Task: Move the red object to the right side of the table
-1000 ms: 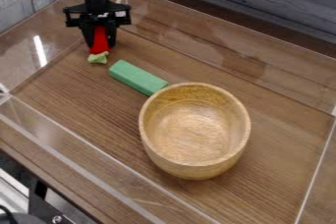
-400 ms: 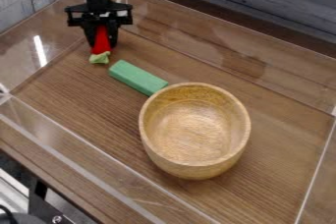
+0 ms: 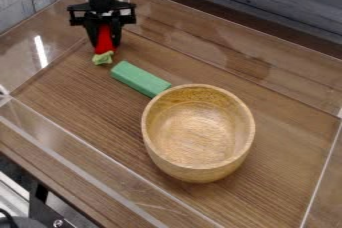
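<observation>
The jaws are drawn in tight on the red strawberry-like toy (image 3: 103,42) — its pale green end (image 3: 102,58) pointing toward the camera side — and over the last second they have crept only slightly, the toy moving with them. That suggests a grip has been made, though a lift isn't clear. It is near the far left of the worktop (image 3: 247,47), just beyond the green rectangular block (image 3: 140,78) and the wooden bowl (image 3: 198,132), so the carry rightward remains.
</observation>
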Motion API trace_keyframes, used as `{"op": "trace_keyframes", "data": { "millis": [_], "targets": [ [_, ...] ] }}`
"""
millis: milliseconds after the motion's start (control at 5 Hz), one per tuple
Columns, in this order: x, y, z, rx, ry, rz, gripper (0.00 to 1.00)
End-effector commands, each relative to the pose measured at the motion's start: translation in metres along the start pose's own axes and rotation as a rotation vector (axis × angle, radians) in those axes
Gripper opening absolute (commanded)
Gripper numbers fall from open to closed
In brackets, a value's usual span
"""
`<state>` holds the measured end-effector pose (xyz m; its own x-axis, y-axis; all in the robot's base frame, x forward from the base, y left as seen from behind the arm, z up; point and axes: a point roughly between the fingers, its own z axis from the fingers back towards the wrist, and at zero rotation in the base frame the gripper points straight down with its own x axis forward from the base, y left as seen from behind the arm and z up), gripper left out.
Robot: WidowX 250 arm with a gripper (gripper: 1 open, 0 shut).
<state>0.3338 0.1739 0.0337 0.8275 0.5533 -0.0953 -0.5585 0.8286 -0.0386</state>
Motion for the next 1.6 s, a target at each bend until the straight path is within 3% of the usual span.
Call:
{"op": "trace_keyframes", "data": {
  "millis": [0, 400, 800, 1000, 1200, 1400],
  "targets": [
    [0.003, -0.016, 0.039, -0.027, -0.073, -0.037, 0.0],
    [-0.014, -0.071, 0.072, -0.095, -0.074, -0.156, 0.0],
    [-0.057, -0.123, 0.089, -0.139, -0.043, -0.303, 0.0],
    [-0.089, -0.144, 0.089, -0.146, -0.015, -0.38, 0.0],
    [-0.102, -0.171, 0.077, -0.145, 0.002, -0.441, 0.0],
    [-0.103, -0.183, 0.057, -0.135, 0.013, -0.487, 0.0]
  ]
}}
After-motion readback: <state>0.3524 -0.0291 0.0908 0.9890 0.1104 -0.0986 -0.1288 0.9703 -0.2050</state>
